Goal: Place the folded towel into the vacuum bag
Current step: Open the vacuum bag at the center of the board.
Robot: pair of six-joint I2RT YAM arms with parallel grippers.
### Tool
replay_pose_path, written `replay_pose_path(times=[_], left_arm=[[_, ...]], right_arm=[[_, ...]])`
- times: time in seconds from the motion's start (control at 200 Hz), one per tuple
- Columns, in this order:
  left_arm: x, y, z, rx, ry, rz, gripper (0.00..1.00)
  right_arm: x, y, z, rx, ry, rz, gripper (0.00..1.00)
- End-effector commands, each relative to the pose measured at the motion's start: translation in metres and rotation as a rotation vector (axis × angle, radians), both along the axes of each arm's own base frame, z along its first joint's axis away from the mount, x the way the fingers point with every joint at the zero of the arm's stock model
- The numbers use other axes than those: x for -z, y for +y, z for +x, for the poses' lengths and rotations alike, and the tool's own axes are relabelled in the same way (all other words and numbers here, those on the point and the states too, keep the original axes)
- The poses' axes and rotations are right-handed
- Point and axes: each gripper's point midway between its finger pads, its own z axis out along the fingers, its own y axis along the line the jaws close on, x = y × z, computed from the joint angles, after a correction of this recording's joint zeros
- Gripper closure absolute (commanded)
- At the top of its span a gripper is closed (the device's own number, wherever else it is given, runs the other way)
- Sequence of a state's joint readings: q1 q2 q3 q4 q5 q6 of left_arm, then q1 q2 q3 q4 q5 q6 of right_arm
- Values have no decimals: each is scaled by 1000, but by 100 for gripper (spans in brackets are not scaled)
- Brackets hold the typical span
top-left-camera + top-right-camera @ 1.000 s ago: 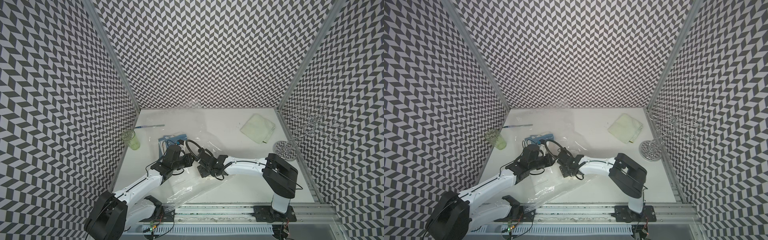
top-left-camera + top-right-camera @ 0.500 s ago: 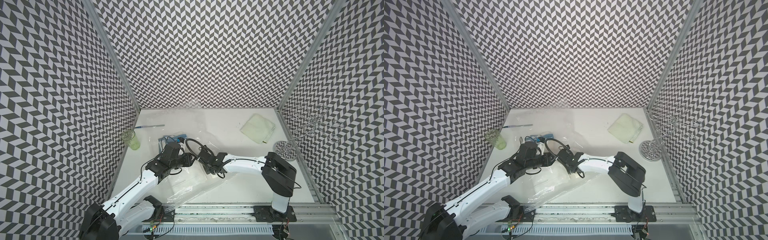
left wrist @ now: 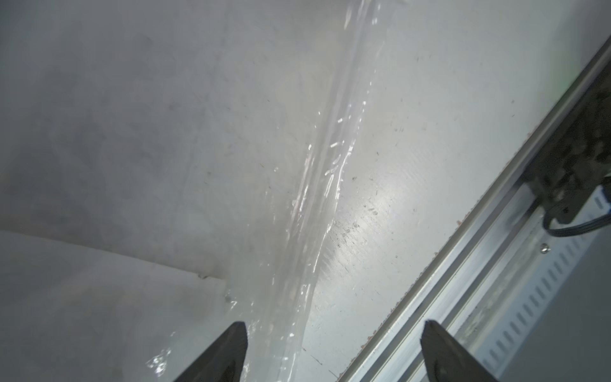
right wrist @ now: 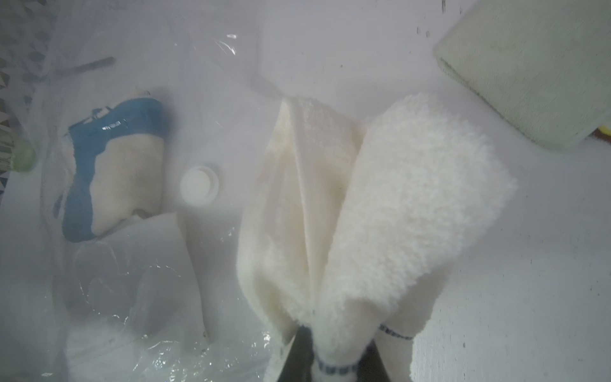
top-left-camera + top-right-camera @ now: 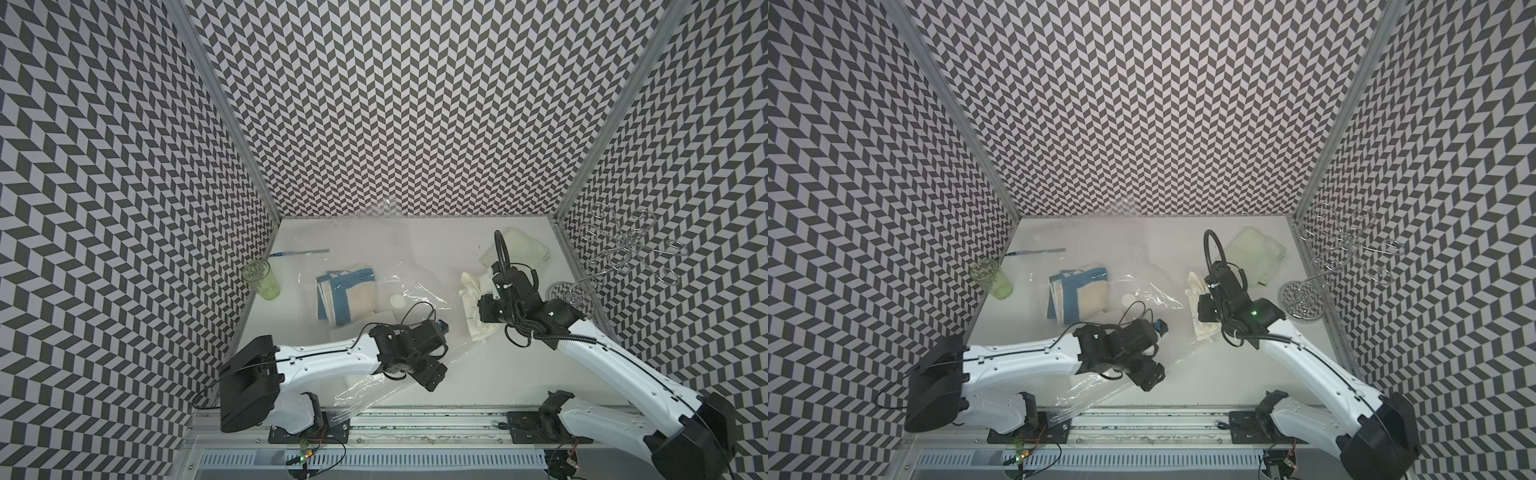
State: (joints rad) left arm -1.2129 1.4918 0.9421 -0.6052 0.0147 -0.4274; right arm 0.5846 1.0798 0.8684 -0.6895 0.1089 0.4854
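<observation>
Right gripper (image 4: 337, 354) pinching the white towel (image 4: 396, 205); vacuum bag (image 4: 148, 297) beside it, containing a blue-and-cream towel (image 4: 112, 172). Pale green cloth (image 4: 529, 66) just beyond. Left gripper (image 3: 334, 350), spread, over the bag's edge.

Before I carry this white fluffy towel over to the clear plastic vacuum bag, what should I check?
1. Grip: ok. The right gripper is shut on an edge of the white fluffy towel.
2. Fold: not ok. The towel's layers splay apart as it hangs.
3. Bag held: not ok. The left gripper is open, and the edge of the clear crinkly plastic vacuum bag lies loose between its jaws.
4. Bag mouth open: cannot tell.
5. Room inside: probably ok. A folded blue-and-cream towel already lies in the bag, beside the round white valve cap.
</observation>
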Motion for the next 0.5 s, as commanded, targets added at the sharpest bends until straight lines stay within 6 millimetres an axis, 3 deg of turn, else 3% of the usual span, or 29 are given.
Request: replay_pose_path(times=[0.0,0.19,0.31,0.496], left_arm=[[22,16,-4,49,-74,205,14],[40,26,0,106,-194,389,16],[29,29,13,74,-267,405,25],[19,32,21,69,-325,417,25]], right_arm=[[-13,2,-1,-18,-35,45,92],[-10,5,-3,-23,-33,67,92],[-6,6,-2,-33,-25,59,92],[3,10,-2,-52,8,49,92]])
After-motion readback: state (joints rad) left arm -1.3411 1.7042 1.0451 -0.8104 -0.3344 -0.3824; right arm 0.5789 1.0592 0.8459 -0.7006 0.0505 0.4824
